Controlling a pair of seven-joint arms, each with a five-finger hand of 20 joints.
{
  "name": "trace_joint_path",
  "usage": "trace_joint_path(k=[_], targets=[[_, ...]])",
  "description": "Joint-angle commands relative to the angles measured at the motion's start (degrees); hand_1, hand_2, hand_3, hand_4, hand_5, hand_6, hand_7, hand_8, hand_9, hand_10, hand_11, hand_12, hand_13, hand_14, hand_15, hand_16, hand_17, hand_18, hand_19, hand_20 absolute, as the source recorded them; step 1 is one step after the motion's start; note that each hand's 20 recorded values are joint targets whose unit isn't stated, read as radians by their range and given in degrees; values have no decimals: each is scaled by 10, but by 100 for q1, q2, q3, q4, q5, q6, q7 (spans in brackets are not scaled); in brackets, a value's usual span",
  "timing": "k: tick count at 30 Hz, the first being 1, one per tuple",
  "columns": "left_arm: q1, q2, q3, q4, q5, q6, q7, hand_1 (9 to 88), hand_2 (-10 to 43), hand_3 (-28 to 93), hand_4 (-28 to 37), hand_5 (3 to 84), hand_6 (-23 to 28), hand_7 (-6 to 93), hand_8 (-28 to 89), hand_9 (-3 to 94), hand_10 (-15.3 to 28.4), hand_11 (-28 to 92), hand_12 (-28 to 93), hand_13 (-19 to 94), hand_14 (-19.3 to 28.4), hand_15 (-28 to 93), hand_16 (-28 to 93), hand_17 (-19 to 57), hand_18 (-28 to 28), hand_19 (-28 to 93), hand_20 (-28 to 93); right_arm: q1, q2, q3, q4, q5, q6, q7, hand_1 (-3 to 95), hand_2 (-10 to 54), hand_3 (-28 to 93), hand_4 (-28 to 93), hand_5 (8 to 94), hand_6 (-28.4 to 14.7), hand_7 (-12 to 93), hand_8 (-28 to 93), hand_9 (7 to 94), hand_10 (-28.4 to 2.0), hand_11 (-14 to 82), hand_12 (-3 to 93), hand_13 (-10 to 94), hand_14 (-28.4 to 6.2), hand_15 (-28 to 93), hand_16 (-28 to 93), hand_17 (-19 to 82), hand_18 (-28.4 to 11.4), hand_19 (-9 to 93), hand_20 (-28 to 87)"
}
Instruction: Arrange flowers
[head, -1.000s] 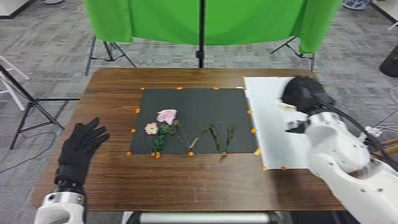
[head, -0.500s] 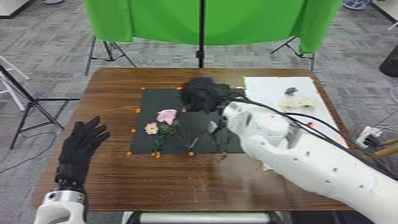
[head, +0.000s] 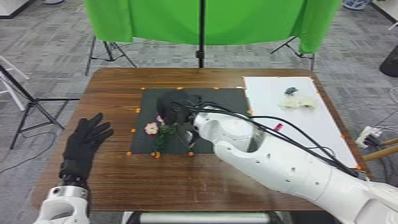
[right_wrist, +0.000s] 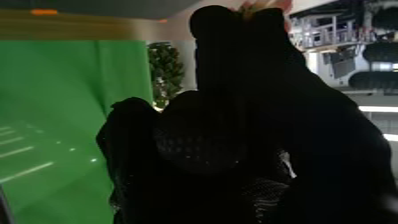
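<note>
Right hand (head: 172, 106) seemingly inside mat edges (head: 226, 95)

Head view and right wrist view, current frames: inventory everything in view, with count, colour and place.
Wooden table: one, brown, centre of head view
Rectangular mat: one, black, on table
Small markers: several, orange, along mat edges
Rectangular sheet: one, white, table's right side
Round flower: one, pale pink, mat's left part
Leafy stems: uncountable, green, below that flower
Fluffy bunch: one, cream, on sheet
Small item: one, grey-green, on sheet
Slim item: one, magenta, beside right arm
Cloth backdrop: one, green, beyond table
Metal stands: several, black, around table
Leafy plant: one, green, beside backdrop
Carpet: grey, floor
Robot arms: two, white, from bottom edge
Left hand: one, black glove, left of mat
Right hand: one, black glove, over mat
</note>
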Motion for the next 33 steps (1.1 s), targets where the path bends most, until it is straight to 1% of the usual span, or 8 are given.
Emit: trace_joint_path(k=[1,11,18,20,22,27,30,33], targets=[[120,-7,14,0,-5,-48,-2,181,166,562,-283,362,69,57,-54,384,142,162,76,293,192,267,-32,16,144,151,182,-74,-40,21,109,-158,-147,109,588,-95,609,-216,774,30,257,60,879,-76,98,439,874,-13,668,333,655,-108,932,626],[97,-17,12,17,10,-99,-28,183,163,557,-283,363,68,58,-53,384,143,163,77,292,192,268,-32,16,145,151,183,-97,-66,26,372,-461,-129,71,582,-95,604,-214,734,40,238,43,867,-74,97,441,871,-14,667,334,651,-108,932,627],[75,-10,0,20,22,-109,-37,178,153,566,-283,366,67,62,-54,386,143,162,78,292,192,268,-32,16,145,150,183,-91,3,75,409,-470,-218,133,570,-95,607,-210,651,40,231,12,849,-76,99,441,866,-15,667,337,648,-107,932,627],[80,-11,1,21,18,-122,-31,177,153,567,-283,366,67,62,-54,386,143,162,78,292,192,268,-32,16,144,149,183,-88,56,92,374,-477,-265,161,561,-95,610,-214,603,37,228,-99,834,-79,97,439,861,-16,665,339,641,-109,932,624],[67,-10,3,25,20,-129,-37,174,153,570,-283,367,67,62,-54,386,143,163,78,292,192,268,-32,16,144,150,183,-71,107,101,335,-453,-300,196,556,-95,611,-214,574,31,221,-123,821,-82,95,437,856,-16,665,339,638,-108,932,621],[95,-23,8,4,29,-140,-30,173,149,573,-283,367,67,62,-54,386,142,163,78,292,193,267,-32,16,144,149,184,-81,360,279,16,-364,-428,323,552,-95,610,-214,557,29,216,-122,808,-83,94,432,853,-17,664,337,636,-109,932,617],[86,-21,-4,-3,37,-161,-35,175,149,569,-283,367,66,62,-54,386,143,163,77,292,193,266,-32,15,144,150,184,-202,705,631,-465,-311,-628,489,546,-95,616,-212,543,28,207,-120,797,-86,98,426,849,-19,661,335,630,-109,932,612],[90,-22,-18,-6,30,-152,-20,176,147,568,-283,367,66,62,-54,386,143,162,78,292,193,265,-31,16,144,149,183,-572,1202,1256,-1046,-512,-640,691,515,-95,649,-219,531,24,194,-111,755,-97,152,372,839,-25,655,334,615,-114,932,596]])
